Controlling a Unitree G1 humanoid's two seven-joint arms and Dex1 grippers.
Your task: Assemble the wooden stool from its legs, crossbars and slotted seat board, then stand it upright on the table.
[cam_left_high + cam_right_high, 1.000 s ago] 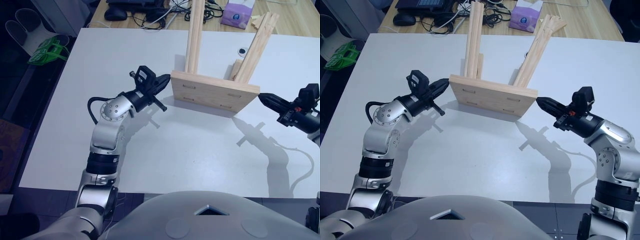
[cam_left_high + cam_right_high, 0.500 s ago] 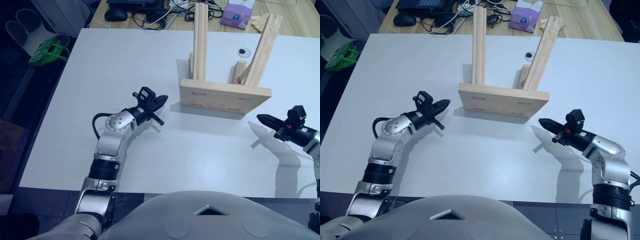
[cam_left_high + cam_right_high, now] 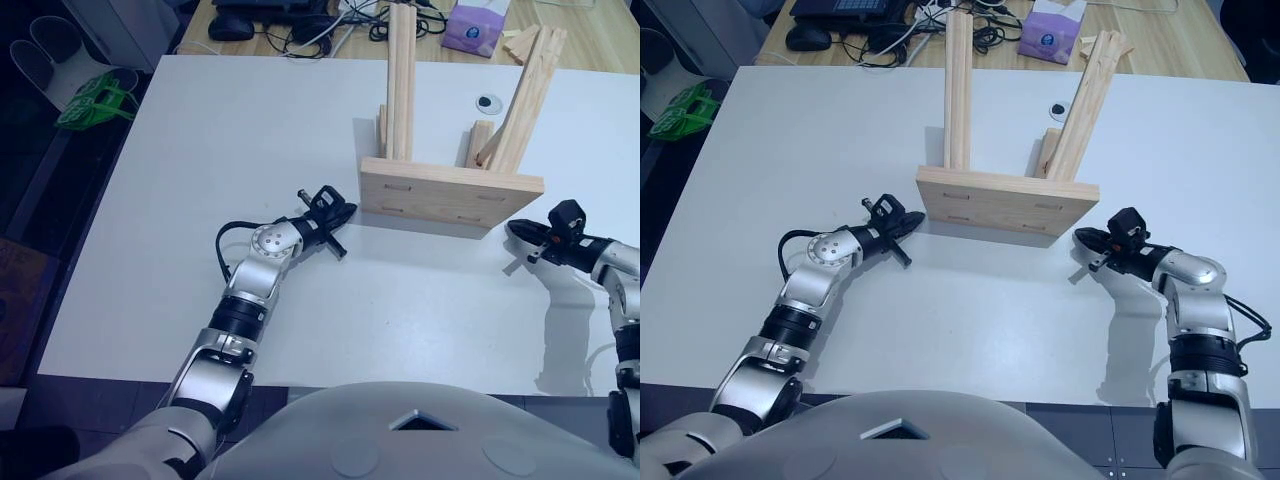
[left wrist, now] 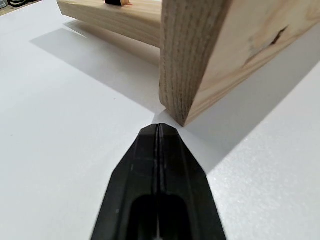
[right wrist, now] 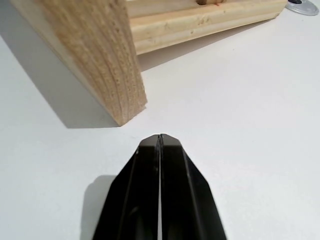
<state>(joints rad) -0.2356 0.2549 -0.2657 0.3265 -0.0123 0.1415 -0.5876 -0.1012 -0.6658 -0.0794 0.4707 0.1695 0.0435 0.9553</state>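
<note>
White table (image 3: 200, 150) — beyond its far edge, a cluttered wooden desk (image 3: 595, 40)

A white counter (image 3: 250, 130) spans the scene under bright light. Beyond its far edge stands a wooden desk (image 3: 590, 40) carrying a dark mouse (image 3: 232, 28), tangled cables (image 3: 340, 30) and a purple tissue box (image 3: 471, 27). Left lies dark floor (image 3: 40, 230) with a green object (image 3: 95, 100) on it.

Free to pass over bare table (image 3: 200, 150) at left and bottom of frame. Blocked centre right by stool (image 3: 450, 190) on side, legs (image 3: 400, 80) toward top edge.
</note>
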